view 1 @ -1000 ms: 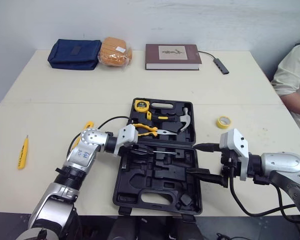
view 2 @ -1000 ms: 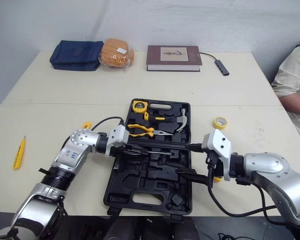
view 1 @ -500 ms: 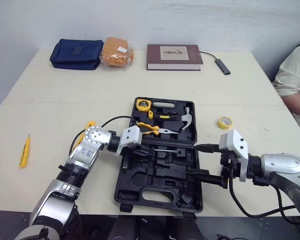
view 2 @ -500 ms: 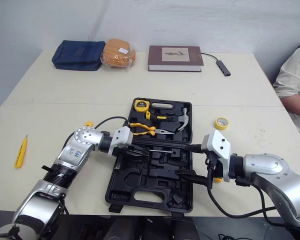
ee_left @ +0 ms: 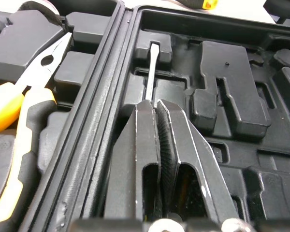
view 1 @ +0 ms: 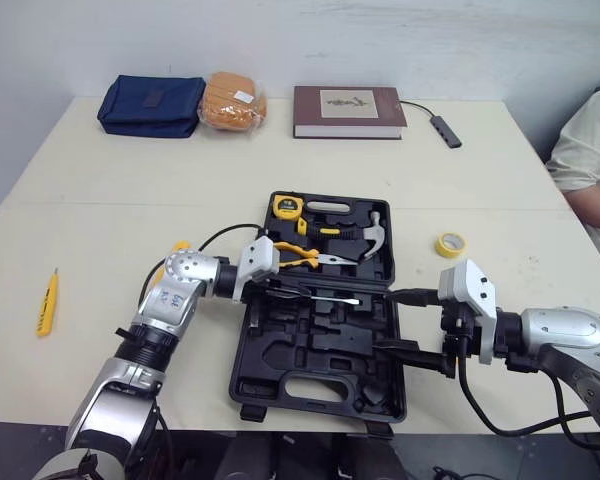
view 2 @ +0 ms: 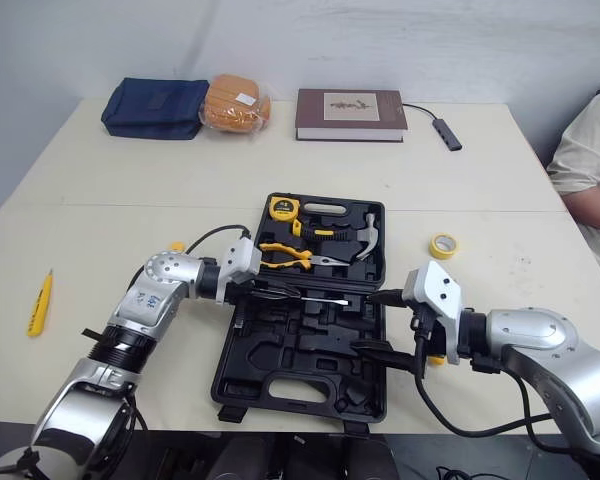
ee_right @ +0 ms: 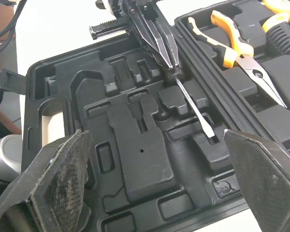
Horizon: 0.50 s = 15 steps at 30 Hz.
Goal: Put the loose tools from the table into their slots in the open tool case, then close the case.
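Observation:
The open black tool case (view 1: 242, 360) lies at the table's front centre. Its far half holds a yellow tape measure (view 1: 284, 208), yellow-handled pliers (view 1: 305, 256) and a hammer (view 1: 372, 237). My left gripper (view 1: 280, 285) is shut on a screwdriver (view 1: 335, 299). The screwdriver's shaft (ee_left: 151, 72) lies along the near half, just beside the hinge. My right gripper (view 1: 405, 321) stands open at the case's right edge, with nothing between its fingers. A yellow tape roll (view 1: 447, 244) lies right of the case. A yellow knife (view 1: 46, 303) lies far left.
Along the back edge lie a navy pouch (view 1: 150, 105), an orange package (view 1: 231, 100), a brown book (view 1: 348, 111) and a cabled adapter (view 1: 442, 130). A person (view 1: 590, 150) sits at the table's right side. A small yellow item (view 1: 175, 250) lies by my left arm.
My left gripper has moved only slightly with the screwdriver, and the shaft still lies along the hinge. The right arm has not moved.

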Available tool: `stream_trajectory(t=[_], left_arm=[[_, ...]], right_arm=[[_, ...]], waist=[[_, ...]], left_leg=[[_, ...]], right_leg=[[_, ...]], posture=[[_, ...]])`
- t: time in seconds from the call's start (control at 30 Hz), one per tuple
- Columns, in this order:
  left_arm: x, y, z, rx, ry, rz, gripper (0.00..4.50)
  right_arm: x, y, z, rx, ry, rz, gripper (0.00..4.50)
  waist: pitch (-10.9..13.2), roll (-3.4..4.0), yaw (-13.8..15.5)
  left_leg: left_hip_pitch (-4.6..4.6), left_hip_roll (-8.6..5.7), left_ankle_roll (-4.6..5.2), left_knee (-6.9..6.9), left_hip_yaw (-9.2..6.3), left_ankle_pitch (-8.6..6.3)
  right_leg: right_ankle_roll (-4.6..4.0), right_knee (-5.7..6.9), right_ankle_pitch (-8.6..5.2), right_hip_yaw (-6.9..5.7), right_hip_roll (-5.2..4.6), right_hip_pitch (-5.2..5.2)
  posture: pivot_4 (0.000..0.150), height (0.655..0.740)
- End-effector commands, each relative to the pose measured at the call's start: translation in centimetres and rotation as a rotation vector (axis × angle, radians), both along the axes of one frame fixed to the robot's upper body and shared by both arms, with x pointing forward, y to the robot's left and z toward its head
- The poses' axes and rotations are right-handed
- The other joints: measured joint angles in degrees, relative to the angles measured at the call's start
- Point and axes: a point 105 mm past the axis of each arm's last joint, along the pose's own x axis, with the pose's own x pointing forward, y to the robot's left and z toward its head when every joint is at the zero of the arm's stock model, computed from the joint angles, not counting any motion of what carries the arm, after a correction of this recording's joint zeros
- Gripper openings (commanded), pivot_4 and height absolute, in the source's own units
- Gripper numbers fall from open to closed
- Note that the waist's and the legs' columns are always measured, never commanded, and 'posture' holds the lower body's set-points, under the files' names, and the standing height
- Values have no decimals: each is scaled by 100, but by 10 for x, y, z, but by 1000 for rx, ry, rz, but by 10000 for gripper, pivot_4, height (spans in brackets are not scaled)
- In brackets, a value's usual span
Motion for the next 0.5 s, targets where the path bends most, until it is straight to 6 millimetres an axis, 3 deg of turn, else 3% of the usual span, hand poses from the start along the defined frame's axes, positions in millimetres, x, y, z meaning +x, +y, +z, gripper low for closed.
stream_trajectory(t=[0.03,0.27,0.5], left_arm=[[-1,-4,18,-42,-34,-27,1154],[6,0,2,74,-54,-4,1154],[9,8,-33,272,-56,1,1154]], right_arm=[[-4,6,5,7,-28,32,45000],[-5,6,4,10,-27,28,45000],[-5,7,5,16,-28,24,45000]], waist=[[1,-1,-1],[2,-2,2],[3,-3,10]], left_leg=[[0,0,0,0,0,0],[0,-1,0,0,0,0],[2,-2,-1,9,0,0]], right_leg=[[0,0,0,0,0,0],[1,0,0,-1,1,0],[3,4,2,-3,4,7]], posture=[[1500,7400],[1500,7400],[1500,7400]])
